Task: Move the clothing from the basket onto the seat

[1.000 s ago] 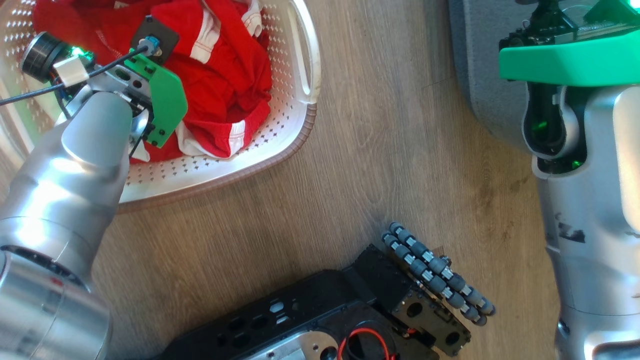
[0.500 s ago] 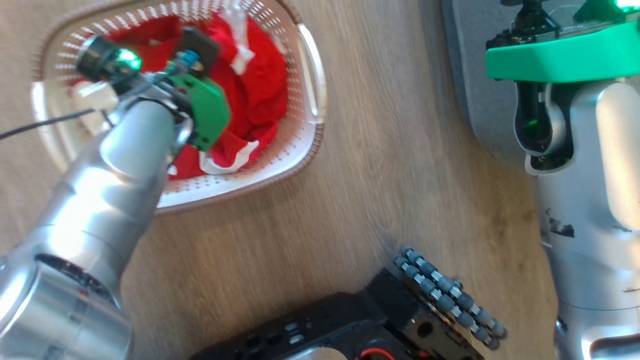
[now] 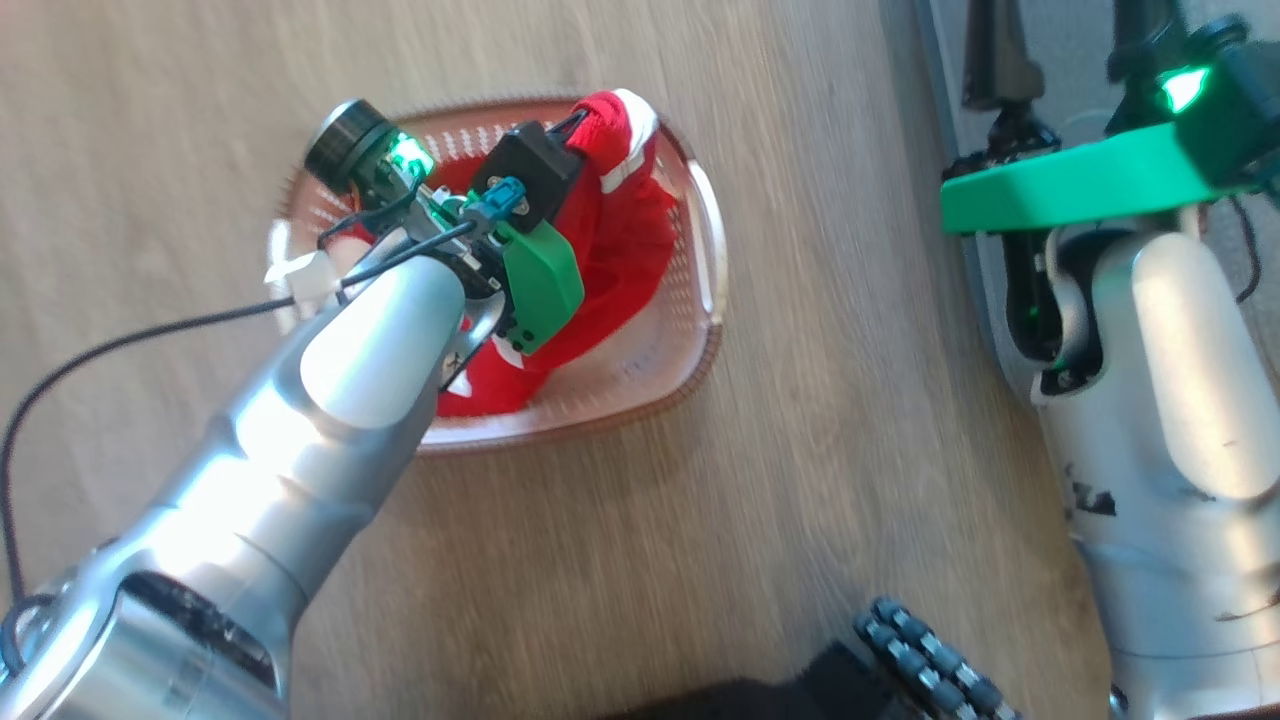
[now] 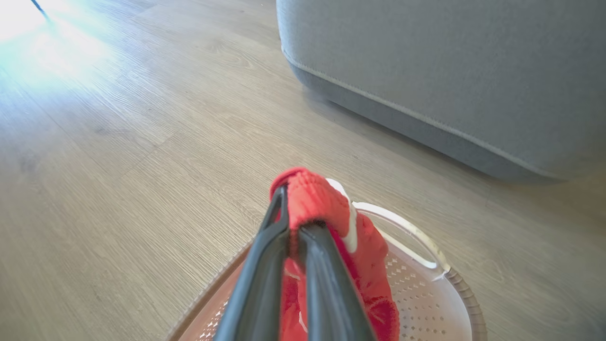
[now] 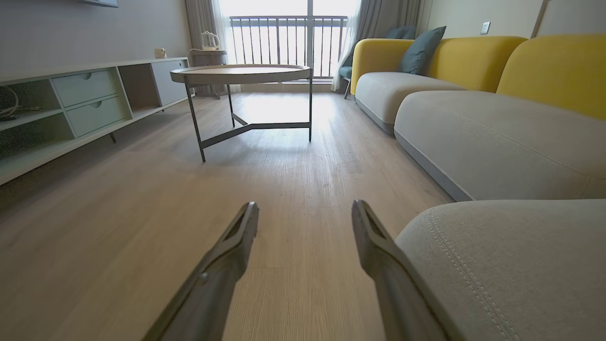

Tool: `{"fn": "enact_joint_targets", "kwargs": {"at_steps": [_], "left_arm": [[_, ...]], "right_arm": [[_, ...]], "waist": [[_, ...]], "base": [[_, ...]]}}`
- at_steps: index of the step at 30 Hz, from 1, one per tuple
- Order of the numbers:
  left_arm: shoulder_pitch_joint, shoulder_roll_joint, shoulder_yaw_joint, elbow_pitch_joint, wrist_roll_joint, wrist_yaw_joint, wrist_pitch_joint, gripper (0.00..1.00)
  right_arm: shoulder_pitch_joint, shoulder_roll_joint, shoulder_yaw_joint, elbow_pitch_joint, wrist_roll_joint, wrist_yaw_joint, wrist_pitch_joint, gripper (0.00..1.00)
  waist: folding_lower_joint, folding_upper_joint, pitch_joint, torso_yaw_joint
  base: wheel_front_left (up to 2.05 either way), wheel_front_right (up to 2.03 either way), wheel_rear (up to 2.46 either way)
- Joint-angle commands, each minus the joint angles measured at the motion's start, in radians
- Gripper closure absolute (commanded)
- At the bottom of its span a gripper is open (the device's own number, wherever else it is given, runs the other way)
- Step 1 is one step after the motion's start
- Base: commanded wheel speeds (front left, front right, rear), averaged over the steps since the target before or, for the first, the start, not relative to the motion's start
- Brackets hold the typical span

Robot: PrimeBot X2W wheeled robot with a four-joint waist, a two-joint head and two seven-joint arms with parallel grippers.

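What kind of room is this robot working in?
Most likely a home living room: a yellow-backed sofa, a round coffee table and a low cabinet with drawers stand on a wood-look floor.

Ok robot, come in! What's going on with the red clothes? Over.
Left gripper shut on red clothing, hanging into the basket. Right gripper open, empty. Only wood floor between basket and seat.
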Motion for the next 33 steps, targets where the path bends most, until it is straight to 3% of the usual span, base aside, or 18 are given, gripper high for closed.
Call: {"fn": "enact_joint_targets", "kwargs": {"at_steps": [1,13,23,33], "left_arm": [[0.0,0.0,0.038,-0.039,-0.009,0.011,-0.008,1.0],[0.112,-0.018,0.119,-0.174,-0.017,0.002,-0.008,1.0],[0.149,-0.027,0.19,-0.224,-0.061,-0.01,-0.008,1.0],[0.105,-0.027,0.171,-0.265,-0.136,-0.025,0.008,1.0]], "right_arm": [[0.03,-0.001,0.016,-0.024,-0.008,0.007,-0.005,0.0],[0.125,-0.051,0.049,0.042,0.003,0.007,-0.005,0.0],[0.188,-0.056,0.068,0.071,0.017,0.007,-0.005,0.0],[0.254,-0.057,0.08,0.091,0.029,0.007,-0.005,0.0]], "waist": [[0.0,-0.0001,-0.071,0.043],[0.0,-0.0001,-0.298,0.132],[0.0,-0.0001,-0.406,0.157],[0.0,-0.0001,-0.487,0.163]], "base": [[0.0,0.0,0.0],[0.0,0.0,0.0],[0.0,0.0,0.0],[0.0,0.0,0.0]]}}
